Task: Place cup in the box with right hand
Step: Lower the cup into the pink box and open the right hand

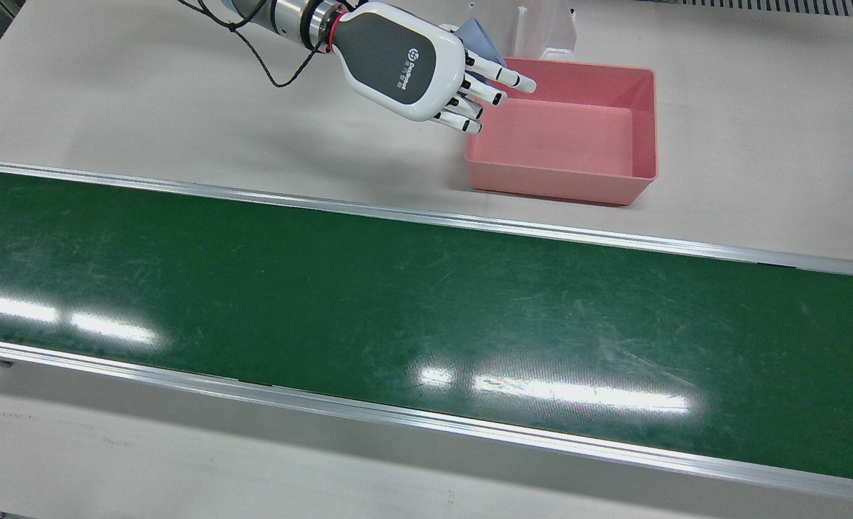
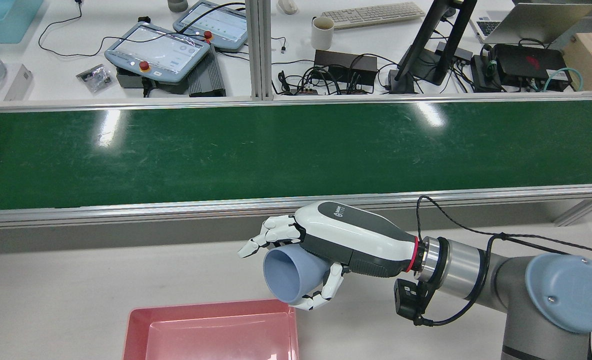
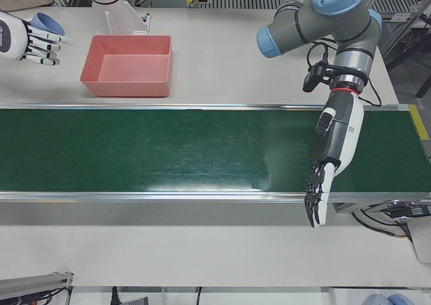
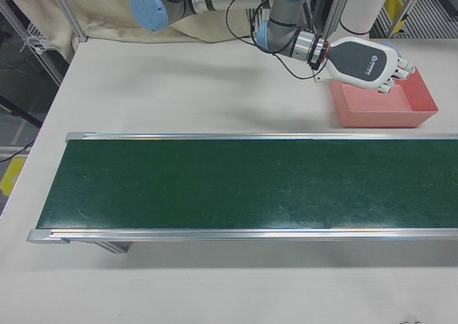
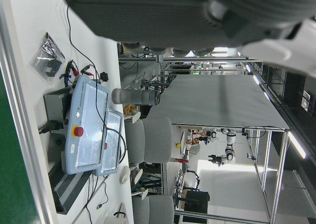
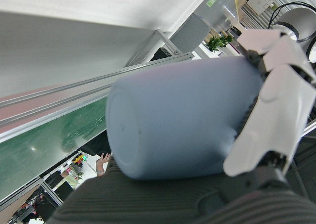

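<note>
Rear view: the right hand (image 2: 346, 242) reaches in from that view's right, palm turned down, with its fingers (image 2: 268, 235) curled around a pale blue cup (image 2: 291, 272). The cup lies on its side in the grasp, its open mouth facing the view's left and slightly toward the camera. It hangs in the air just beyond the far right corner of the pink box (image 2: 211, 330), clear of the worktop (image 2: 76, 285); whether any part of it is over the box rim cannot be told from this angle.

Front view: the same hand (image 1: 412, 65) shows its grey and white back, and its fingertips (image 1: 502, 86) reach over the near left edge of the box (image 1: 563, 180). Only a sliver of the cup (image 1: 480, 36) shows behind the fingers. The box stands on the pale worktop (image 1: 109, 94) beside the green conveyor belt (image 1: 426, 317), apart from the belt's metal rail, and nothing lies inside it.

Right hand view: the cup (image 6: 182, 120) fills the frame, pinched between a white finger (image 6: 271, 115) on one side and the dark palm below.

Left-front view: the left hand (image 3: 333, 153) hangs at the end of its arm above the belt (image 3: 168, 150), well apart from the box (image 3: 128, 66). Its fingers (image 3: 314, 200) are extended, slightly apart, and hold nothing.

Rear view, beyond the belt: a desk (image 2: 51, 75) carries two control tablets (image 2: 158, 50), a keyboard (image 2: 371, 14) and a mug (image 2: 322, 32).
</note>
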